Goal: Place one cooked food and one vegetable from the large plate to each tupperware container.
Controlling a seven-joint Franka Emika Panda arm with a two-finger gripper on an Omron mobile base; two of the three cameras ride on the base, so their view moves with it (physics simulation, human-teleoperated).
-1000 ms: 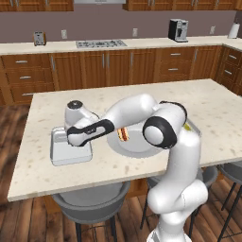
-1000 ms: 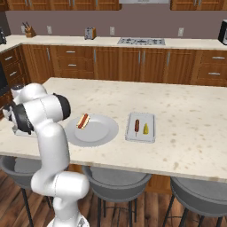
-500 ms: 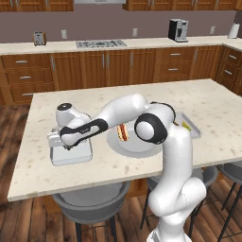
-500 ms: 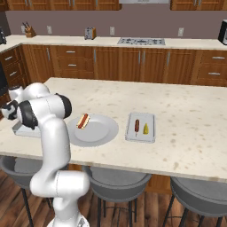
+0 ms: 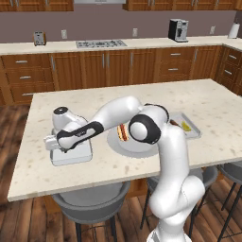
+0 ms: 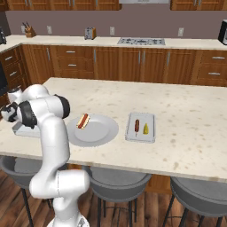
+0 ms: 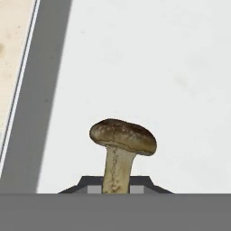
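Observation:
My gripper point(image 7: 116, 186) is shut on the stem of an olive-brown mushroom point(image 7: 122, 146), the vegetable, held just over the pale floor of the left tupperware container point(image 7: 52, 90). In the left base view the gripper point(image 5: 57, 147) hangs over that container point(image 5: 78, 156) at the counter's left. The large plate point(image 5: 142, 147) holds the hot dog point(image 5: 123, 132). The right tupperware container point(image 6: 141, 135) holds the skewered sausage point(image 6: 136, 126) and the yellow wedge point(image 6: 145, 129).
The island counter point(image 5: 198, 97) stretches wide behind the plate. Grey stools point(image 6: 117, 184) stand under the front edge. The arm's elbow point(image 5: 146, 130) arches over the plate. Cabinets and a cooktop point(image 5: 100, 44) line the back wall.
The arm has swung further left and a little lower over the left container, still holding the mushroom. The plate, hot dog and right container have not moved.

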